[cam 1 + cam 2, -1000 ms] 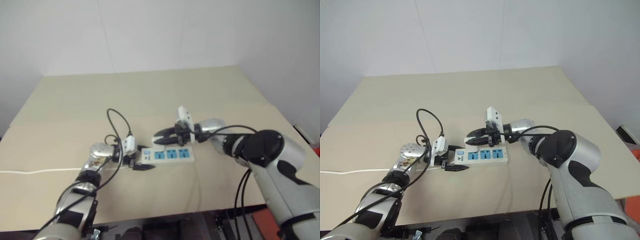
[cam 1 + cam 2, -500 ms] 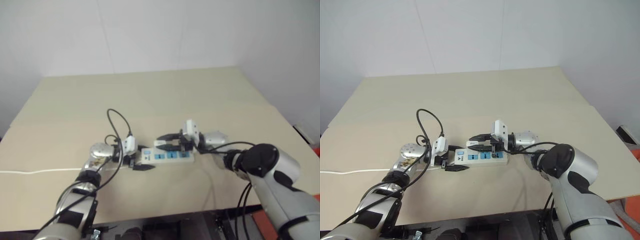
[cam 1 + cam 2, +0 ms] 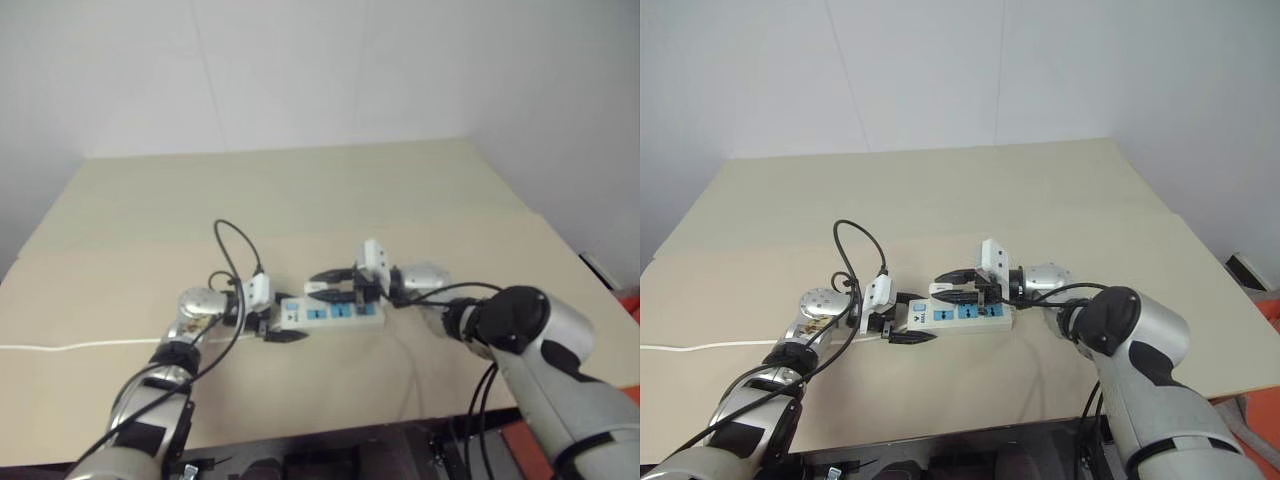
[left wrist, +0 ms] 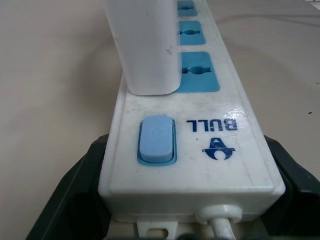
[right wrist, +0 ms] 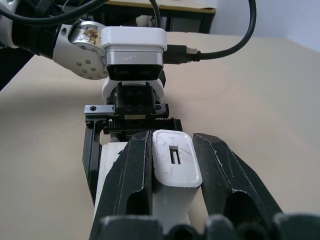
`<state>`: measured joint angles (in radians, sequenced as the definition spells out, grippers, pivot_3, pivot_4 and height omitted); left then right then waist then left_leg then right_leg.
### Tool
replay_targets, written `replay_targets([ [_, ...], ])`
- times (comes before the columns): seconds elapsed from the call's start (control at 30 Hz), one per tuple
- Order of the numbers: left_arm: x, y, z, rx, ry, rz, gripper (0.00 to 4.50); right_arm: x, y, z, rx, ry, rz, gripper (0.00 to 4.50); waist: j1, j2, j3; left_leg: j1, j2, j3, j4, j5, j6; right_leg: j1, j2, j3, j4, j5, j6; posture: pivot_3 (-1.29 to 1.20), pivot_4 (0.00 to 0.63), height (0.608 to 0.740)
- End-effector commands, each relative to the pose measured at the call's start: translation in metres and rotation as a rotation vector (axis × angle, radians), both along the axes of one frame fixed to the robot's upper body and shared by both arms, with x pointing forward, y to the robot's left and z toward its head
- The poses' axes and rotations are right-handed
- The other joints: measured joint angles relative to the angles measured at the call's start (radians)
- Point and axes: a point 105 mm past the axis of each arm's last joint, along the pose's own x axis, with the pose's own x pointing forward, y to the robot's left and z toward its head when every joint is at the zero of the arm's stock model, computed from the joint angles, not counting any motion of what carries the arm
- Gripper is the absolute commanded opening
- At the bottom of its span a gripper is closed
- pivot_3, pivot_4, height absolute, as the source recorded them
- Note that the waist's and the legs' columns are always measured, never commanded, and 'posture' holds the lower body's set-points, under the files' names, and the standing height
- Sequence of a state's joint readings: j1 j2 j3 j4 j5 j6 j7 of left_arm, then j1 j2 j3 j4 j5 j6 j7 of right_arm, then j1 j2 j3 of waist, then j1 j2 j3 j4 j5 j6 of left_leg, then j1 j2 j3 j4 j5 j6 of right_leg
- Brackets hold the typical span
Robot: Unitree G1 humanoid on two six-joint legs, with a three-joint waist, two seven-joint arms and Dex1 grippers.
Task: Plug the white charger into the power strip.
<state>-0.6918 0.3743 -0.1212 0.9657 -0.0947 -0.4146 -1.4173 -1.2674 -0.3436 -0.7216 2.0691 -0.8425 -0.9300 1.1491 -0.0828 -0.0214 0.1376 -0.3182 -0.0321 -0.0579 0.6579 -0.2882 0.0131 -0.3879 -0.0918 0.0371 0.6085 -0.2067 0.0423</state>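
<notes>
The power strip [image 3: 340,313] lies flat on the tan table, its three blue sockets facing up. My left gripper [image 3: 284,319] is shut on the strip's switch end, a black finger [image 4: 75,200] pressed against each side. The white charger [image 5: 175,165] stands upright between the fingers [image 5: 132,185] of my right gripper [image 3: 942,288], which is shut on it. In the left wrist view the white charger's [image 4: 145,45] base rests on the strip's top, over the socket nearest the blue switch [image 4: 156,139]. Its prongs are hidden.
The strip's white cord [image 3: 60,345] runs left across the table towards the edge. A black cable [image 3: 232,245] loops up from my left wrist. The table [image 3: 300,190] stretches back to a white wall, and its front edge is close below both arms.
My right gripper has turned a little with the charger, still holding it over the strip. The left gripper and the strip have stayed put.
</notes>
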Motion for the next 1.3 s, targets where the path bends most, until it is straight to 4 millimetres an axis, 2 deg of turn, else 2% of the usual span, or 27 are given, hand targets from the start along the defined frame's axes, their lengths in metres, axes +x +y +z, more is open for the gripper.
replay_targets([
  [0.03, -0.002, -0.005, 0.003, 0.004, -0.036, -0.03, 3.55, -0.013, -0.003, -0.034, -0.097, 0.134, 0.011, 1.13, -0.002, 0.0, 0.0, 0.0, 0.0, 0.0, 0.0, 0.0, 0.0, 0.0, 0.0, 0.0, 0.0, 0.0, 0.0, 0.0, 0.15, 0.74],
  [0.17, -0.002, -0.006, 0.002, 0.002, -0.036, -0.029, 3.55, -0.017, -0.003, -0.034, -0.072, 0.086, 0.022, 1.13, -0.004, 0.0, -0.001, 0.0, 0.0, -0.001, 0.0, 0.0, 0.0, 0.0, 0.0, 0.001, 0.0, 0.0, 0.0, 0.0, 0.15, 0.74],
  [0.47, -0.002, -0.008, 0.001, -0.003, -0.036, -0.031, 3.55, -0.021, -0.004, -0.041, -0.058, 0.097, 0.02, 1.13, -0.005, -0.002, -0.002, 0.0, 0.0, -0.003, 0.0, 0.0, 0.0, 0.001, 0.0, 0.001, 0.0, 0.0, 0.001, 0.0, 0.15, 0.74],
  [0.77, -0.002, -0.008, 0.001, 0.001, -0.043, -0.026, 3.55, -0.018, 0.0, -0.026, -0.042, 0.059, 0.056, 1.13, -0.005, -0.002, -0.002, 0.0, 0.0, -0.003, 0.0, -0.001, 0.0, 0.001, 0.0, 0.001, 0.0, 0.0, 0.001, 0.0, 0.15, 0.74],
  [0.83, -0.001, -0.009, 0.002, -0.017, -0.038, -0.018, 3.55, -0.016, 0.0, -0.022, -0.037, 0.05, 0.053, 1.84, -0.004, -0.002, -0.002, 0.0, 0.0, -0.003, 0.0, -0.001, 0.0, 0.0, 0.0, 0.001, 0.0, 0.0, 0.001, 0.0, 0.15, 0.74],
  [0.87, -0.001, -0.009, 0.002, -0.022, -0.037, -0.015, 3.55, -0.015, 0.0, -0.021, -0.035, 0.048, 0.051, 1.91, -0.003, -0.002, -0.002, 0.0, -0.001, -0.003, 0.0, -0.001, 0.0, 0.0, -0.001, 0.001, 0.0, 0.0, 0.001, 0.0, 0.15, 0.74],
  [1.1, -0.002, -0.009, 0.001, -0.023, -0.036, -0.014, 3.55, -0.008, -0.001, -0.01, -0.021, 0.049, 0.03, 4.46, 0.002, -0.001, 0.0, -0.005, -0.002, -0.004, 0.0, -0.001, 0.0, -0.004, -0.002, 0.001, -0.001, 0.0, 0.001, 0.0, 0.15, 0.74],
  [1.3, -0.001, -0.011, 0.0, -0.023, -0.019, -0.01, 3.55, -0.005, -0.004, -0.008, -0.033, 0.045, 0.021, 4.46, 0.01, -0.001, 0.0, -0.005, -0.002, -0.003, 0.0, -0.001, 0.0, -0.004, -0.002, 0.001, -0.001, -0.001, 0.001, 0.0, 0.15, 0.74],
])
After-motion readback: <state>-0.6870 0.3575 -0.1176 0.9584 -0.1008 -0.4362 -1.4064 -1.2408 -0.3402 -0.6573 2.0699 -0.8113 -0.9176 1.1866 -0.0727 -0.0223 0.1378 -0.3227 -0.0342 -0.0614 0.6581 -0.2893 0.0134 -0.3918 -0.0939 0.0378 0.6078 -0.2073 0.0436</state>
